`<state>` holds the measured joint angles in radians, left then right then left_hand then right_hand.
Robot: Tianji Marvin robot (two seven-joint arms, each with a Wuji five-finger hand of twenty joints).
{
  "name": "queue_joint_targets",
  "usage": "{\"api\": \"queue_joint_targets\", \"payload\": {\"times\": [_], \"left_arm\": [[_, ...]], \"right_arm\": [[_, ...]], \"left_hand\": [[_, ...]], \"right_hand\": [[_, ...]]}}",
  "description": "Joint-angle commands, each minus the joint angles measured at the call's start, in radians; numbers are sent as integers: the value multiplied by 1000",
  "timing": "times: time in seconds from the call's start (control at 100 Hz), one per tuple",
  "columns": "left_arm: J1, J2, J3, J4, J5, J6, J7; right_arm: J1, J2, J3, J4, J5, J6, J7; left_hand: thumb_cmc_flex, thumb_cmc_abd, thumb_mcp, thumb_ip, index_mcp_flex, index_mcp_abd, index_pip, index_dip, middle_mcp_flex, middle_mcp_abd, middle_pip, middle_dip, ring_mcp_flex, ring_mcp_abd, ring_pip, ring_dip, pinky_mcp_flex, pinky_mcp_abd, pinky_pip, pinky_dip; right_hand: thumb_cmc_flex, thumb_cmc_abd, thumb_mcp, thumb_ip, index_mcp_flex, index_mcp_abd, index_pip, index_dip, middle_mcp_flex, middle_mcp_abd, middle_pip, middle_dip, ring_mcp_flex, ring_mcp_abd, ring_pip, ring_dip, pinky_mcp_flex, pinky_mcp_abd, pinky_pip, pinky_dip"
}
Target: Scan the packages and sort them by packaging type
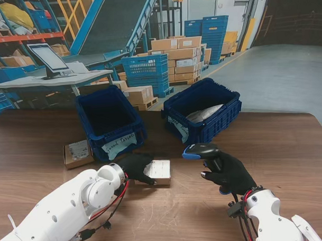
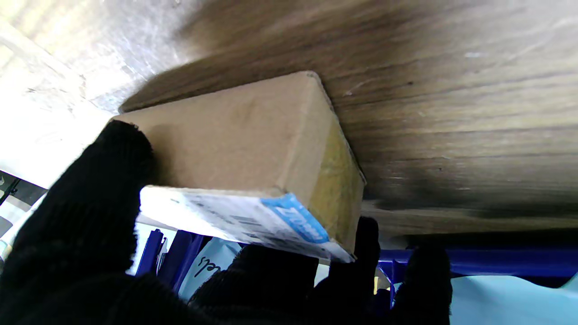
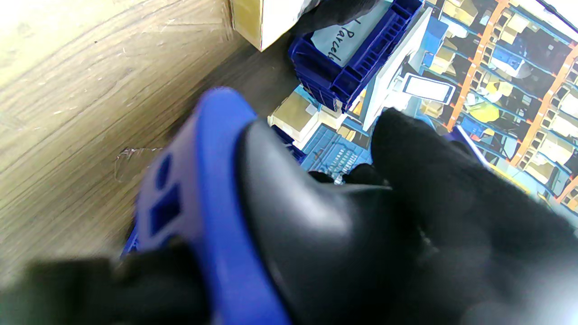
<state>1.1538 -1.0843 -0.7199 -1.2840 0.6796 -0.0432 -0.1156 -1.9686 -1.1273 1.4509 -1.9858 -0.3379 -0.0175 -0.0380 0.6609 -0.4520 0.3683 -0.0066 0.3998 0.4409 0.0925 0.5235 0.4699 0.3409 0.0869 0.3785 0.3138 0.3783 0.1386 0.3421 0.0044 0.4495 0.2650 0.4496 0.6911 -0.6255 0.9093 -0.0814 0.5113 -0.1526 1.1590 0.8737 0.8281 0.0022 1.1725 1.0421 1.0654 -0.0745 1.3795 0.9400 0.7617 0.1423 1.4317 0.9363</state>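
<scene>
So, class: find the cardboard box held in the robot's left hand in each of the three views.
Stand view: cardboard box, centre, in the left hand.
Left wrist view: fills the middle.
Right wrist view: one corner at the edge.
Shared landmark: the labelled blue bin.

Both arms: glossy white rounded shells, cylindrical silver-rimmed wrist joints. Left hand and right hand in black knit gloves covering all fingers. Red and black cables loop loose at each wrist; small black connectors hang under the left forearm.
</scene>
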Motion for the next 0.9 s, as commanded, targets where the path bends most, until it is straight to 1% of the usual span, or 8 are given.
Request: {"api": "queue_joint_targets", "payload": {"times": [0.0, 0.09, 0.14, 0.19, 0.26, 0.36, 0.54, 0.89], "left_arm": [[18, 2, 11, 9, -4, -4, -30], [20, 1, 14, 16, -3, -8, -21], [25, -2, 12, 20, 1, -9, -5], [32, -5, 7, 23, 0, -8, 12], [39, -10, 0, 27, 4, -7, 38], [47, -10, -14, 18, 4, -4, 42], [71, -9, -55, -29, 23, 18, 47], [193, 17, -193, -226, 71, 44, -34]], "right_arm": [[-6, -7, -3, -10, -2, -3, 7], [-6, -8, -3, -13, -5, 1, 2], [-5, -9, -3, -14, -5, 3, 0], [-4, -9, -3, -15, -6, 4, 0], [-2, -9, -5, -13, -6, 4, 0], [1, -8, -9, -11, -6, 3, 1], [2, -7, -15, -13, -9, 2, 2], [-9, -7, -17, -33, -19, 0, -1]], "left_hand": [[96, 15, 152, 42, 194, -144, 195, 78, 65, -42, 37, 38, 47, -18, 20, 26, 9, 11, 26, -2], [160, -4, 199, 64, 204, -178, 359, 212, 131, -69, 112, 87, 119, -27, 53, 60, 35, 9, 70, -5], [239, -66, 210, 37, 195, -213, 491, 341, 179, -90, 187, 130, 184, -38, 89, 94, 59, 8, 115, 5], [315, -108, 211, 32, 178, -238, 638, 335, 199, -101, 246, 145, 219, -40, 106, 123, 67, 7, 156, 1], [365, -103, 219, 42, 205, -270, 794, 320, 256, -117, 311, 152, 281, -50, 135, 145, 84, 3, 193, -5], [374, -116, 236, 47, 223, -266, 828, 300, 275, -112, 340, 176, 301, -48, 146, 153, 89, 4, 210, -7], [362, -138, 282, 35, 233, -256, 854, 290, 302, -106, 333, 242, 321, -47, 154, 165, 93, 8, 251, -17], [368, -128, 286, 26, 226, -249, 851, 300, 292, -100, 315, 240, 312, -42, 146, 164, 91, 5, 261, -26]], "right_hand": [[85, 18, 36, 0, 10, -54, 0, 10, 20, 35, 7, 22, 67, -69, 64, 42, 7, -2, 19, 13], [85, 19, 36, 0, 10, -54, 0, 10, 20, 35, 7, 22, 67, -70, 64, 42, 7, -2, 20, 13], [85, 20, 36, 0, 10, -54, 0, 10, 20, 35, 7, 22, 67, -70, 64, 42, 9, 0, 21, 13], [86, 19, 36, 0, 10, -54, 0, 10, 20, 35, 7, 22, 68, -70, 64, 42, 9, -1, 20, 13], [86, 20, 35, 0, 10, -54, 0, 10, 20, 35, 7, 22, 68, -70, 64, 42, 7, -2, 19, 12], [85, 20, 35, 1, 10, -54, 0, 10, 20, 35, 7, 22, 68, -70, 65, 42, 9, -2, 20, 12], [85, 20, 34, 1, 10, -54, 0, 10, 21, 36, 7, 22, 68, -70, 64, 42, 10, -1, 20, 12], [85, 20, 34, 1, 10, -53, 0, 10, 20, 37, 7, 22, 69, -71, 65, 41, 11, -3, 20, 12]]}}
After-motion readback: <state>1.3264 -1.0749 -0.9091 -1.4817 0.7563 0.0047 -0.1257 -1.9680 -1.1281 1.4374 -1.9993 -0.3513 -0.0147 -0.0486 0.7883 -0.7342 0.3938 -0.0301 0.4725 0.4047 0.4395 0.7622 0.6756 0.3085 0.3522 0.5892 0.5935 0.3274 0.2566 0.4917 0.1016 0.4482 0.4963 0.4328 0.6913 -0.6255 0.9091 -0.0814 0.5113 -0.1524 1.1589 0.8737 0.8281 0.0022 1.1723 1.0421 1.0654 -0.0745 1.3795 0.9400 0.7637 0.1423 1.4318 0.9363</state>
